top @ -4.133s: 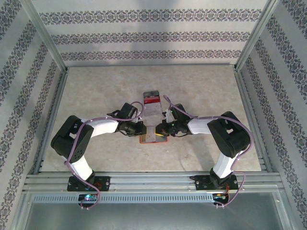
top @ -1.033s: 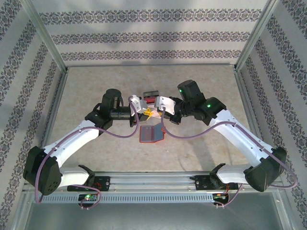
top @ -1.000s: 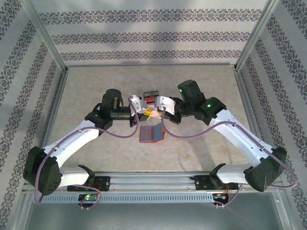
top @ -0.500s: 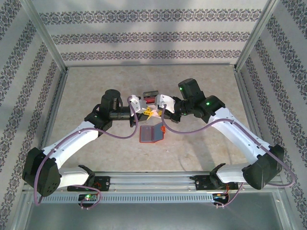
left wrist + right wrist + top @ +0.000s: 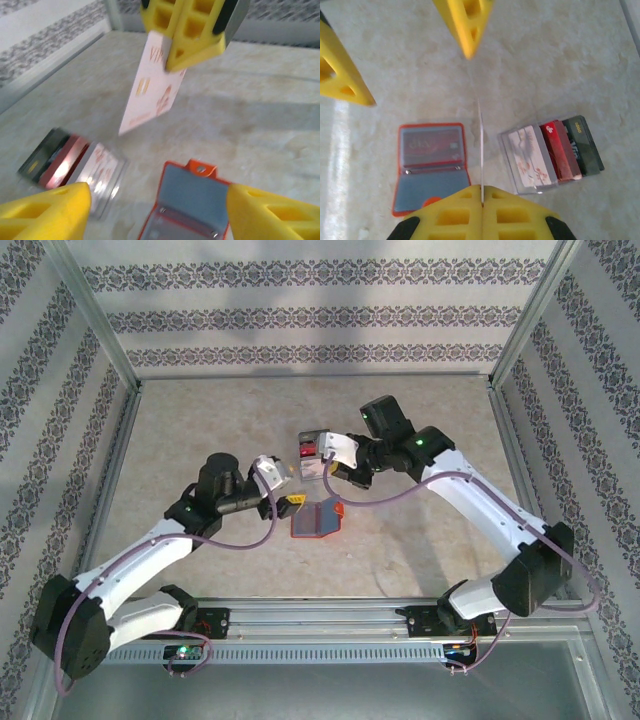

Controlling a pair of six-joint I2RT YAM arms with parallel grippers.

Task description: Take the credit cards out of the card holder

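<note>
The orange card holder [image 5: 316, 521] lies open on the table, grey-blue inside up [image 5: 192, 197], and its clear pocket is empty. My right gripper [image 5: 482, 192] is shut on a pale credit card [image 5: 152, 85] with red print, holding it in the air above the table between the holder [image 5: 431, 165] and the tray. That card appears edge-on [image 5: 481, 145] in the right wrist view. My left gripper [image 5: 290, 503] is open and holds nothing, hovering just left of the holder with its yellow fingers [image 5: 42, 212] wide apart.
A clear tray [image 5: 312, 455] behind the holder holds several cards, pale, red and dark [image 5: 550, 155]. Metal frame rails [image 5: 110, 490] and patterned walls close in the table on three sides.
Both grippers met at the card a second ago. The left gripper has opened and pulled back toward the near left. The right gripper keeps the card and has shifted toward the tray.
</note>
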